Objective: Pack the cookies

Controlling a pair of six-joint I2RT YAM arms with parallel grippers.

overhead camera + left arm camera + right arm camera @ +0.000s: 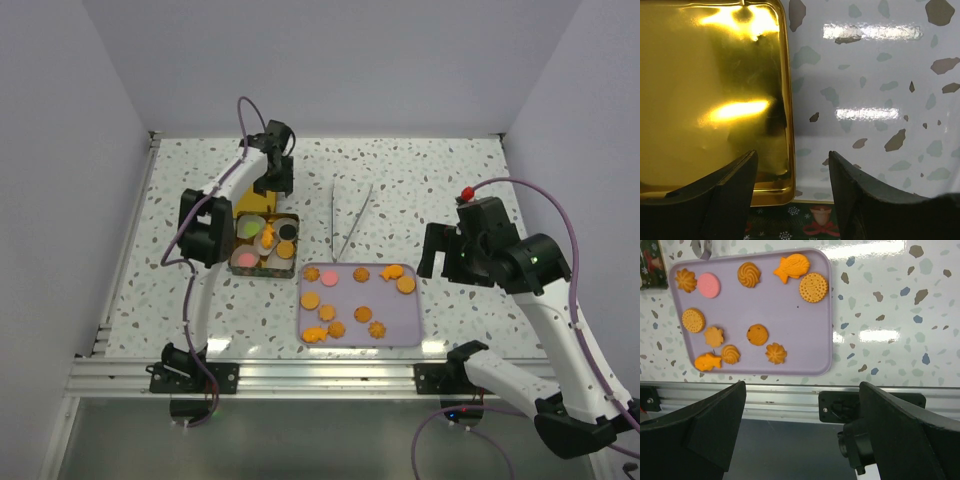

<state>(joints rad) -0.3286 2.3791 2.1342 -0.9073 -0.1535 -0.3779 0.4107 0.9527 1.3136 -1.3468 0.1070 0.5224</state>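
Several orange cookies and one pink round [328, 279] lie on a lilac tray [395, 335]. The right wrist view shows them too: pink round [708, 285], fish shape [792, 267], tray [790, 305]. A tin [296, 216] left of the tray holds white paper cups with orange [268, 237], dark brown [287, 231] and pink [247, 260] cookies. My left gripper [272, 185] [792, 156] is open and empty, straddling the right edge of the gold lid [710, 95] behind the tin. My right gripper [432, 250] [802, 387] is open and empty, right of the tray.
Metal tweezers [350, 218] lie on the speckled table behind the tray. The tin's green Christmas-patterned side [810, 220] shows between my left fingers. An aluminium rail [320, 372] runs along the near table edge. White walls close in the sides and back.
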